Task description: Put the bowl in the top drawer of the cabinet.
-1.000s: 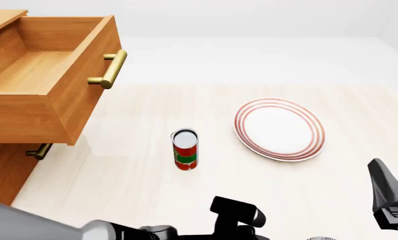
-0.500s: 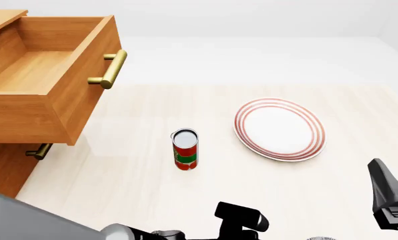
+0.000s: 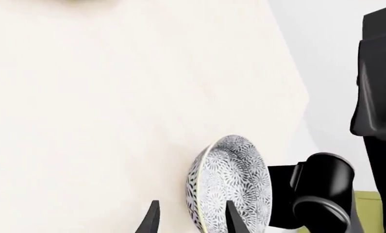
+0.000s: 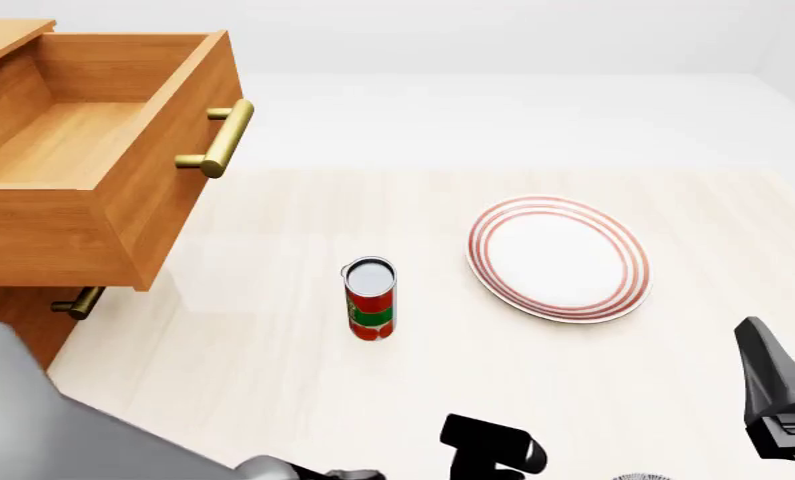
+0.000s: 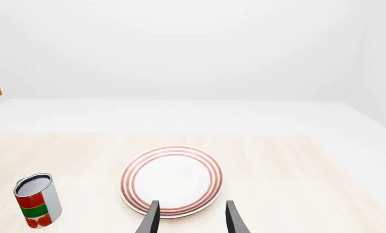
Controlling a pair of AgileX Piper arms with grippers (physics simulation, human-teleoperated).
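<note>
L arm (image 4: 50,420) | swung lower/closer in front view | L tool mostly out of frame

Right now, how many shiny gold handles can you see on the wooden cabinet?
2. One brass bar handle is on the open top drawer of the orange-brown cabinet. Another brass handle peeks out below it, mostly hidden. More may be out of view.

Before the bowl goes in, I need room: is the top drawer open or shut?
Open. The top drawer juts out from the cabinet, its bare wooden floor visible from above.
</note>
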